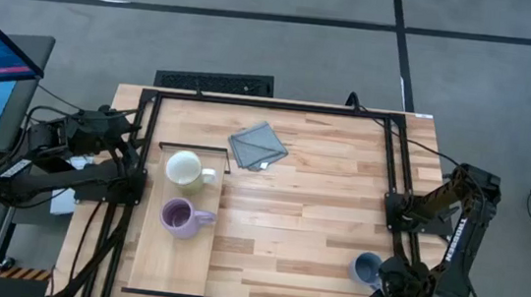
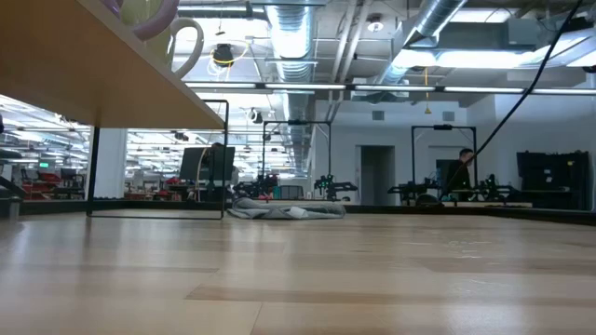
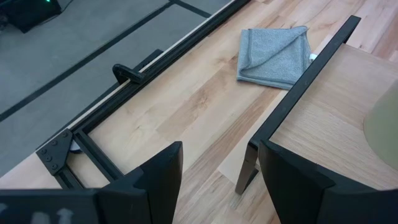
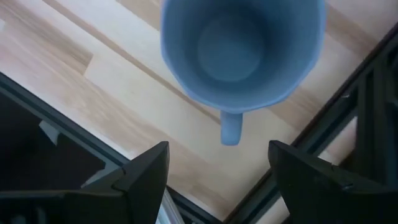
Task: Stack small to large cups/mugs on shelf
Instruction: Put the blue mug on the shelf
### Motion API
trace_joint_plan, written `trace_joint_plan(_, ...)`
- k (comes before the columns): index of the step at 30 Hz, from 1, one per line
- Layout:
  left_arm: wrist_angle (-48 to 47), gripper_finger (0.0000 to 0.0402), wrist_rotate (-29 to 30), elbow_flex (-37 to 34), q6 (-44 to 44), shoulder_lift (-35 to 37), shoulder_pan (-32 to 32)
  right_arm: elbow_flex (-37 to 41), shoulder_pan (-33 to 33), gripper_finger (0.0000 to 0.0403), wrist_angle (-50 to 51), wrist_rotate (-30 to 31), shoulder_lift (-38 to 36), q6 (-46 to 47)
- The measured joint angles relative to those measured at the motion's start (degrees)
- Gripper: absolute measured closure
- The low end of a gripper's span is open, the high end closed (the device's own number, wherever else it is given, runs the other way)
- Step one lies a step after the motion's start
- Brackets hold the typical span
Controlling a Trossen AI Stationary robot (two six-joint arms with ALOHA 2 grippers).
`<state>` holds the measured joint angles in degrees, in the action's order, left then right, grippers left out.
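The shelf (image 1: 150, 255) is a long pale board on a thin dark frame at the table's left. A cream-white mug (image 1: 184, 168) and a purple mug (image 1: 177, 216) stand upright on it, the purple one nearer. A grey-blue mug (image 1: 367, 268) stands upright on the tabletop at the near right. My right gripper (image 4: 217, 155) is open just above and beside it. The mug's handle (image 4: 231, 127) points toward the gap between the fingers, which do not touch it. My left gripper (image 3: 217, 155) is open and empty at the table's left edge, by the shelf's far corner (image 3: 348, 25).
A folded grey cloth (image 1: 258, 146) lies on the tabletop at the far middle and also shows in the left wrist view (image 3: 273, 56). A dark frame (image 1: 397, 162) runs around the table's edges. In the low view the shelf (image 2: 93, 74) overhangs the left.
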<state>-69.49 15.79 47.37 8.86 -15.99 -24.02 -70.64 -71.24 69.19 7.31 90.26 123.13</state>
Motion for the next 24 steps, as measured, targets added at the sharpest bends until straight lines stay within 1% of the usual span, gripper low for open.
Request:
trace_joint_plan(11, 0.0, 0.0199, 0.0, 0.0, 0.4, 0.0, 0.0, 7.3, 0.0, 0.0106, -8.8, -0.1, 0.0, 0.0)
trace_joint_plan(19, 0.0, 0.0199, 0.0, 0.0, 1.0, 0.0, 0.0, 9.4, 0.0, 0.0106, -8.7, -0.1, 0.0, -0.2)
trace_joint_plan(24, 0.0, 0.0199, 0.0, 0.0, 1.4, 0.0, 0.0, 9.4, 0.0, 0.0106, -10.6, -0.1, 0.0, -5.3)
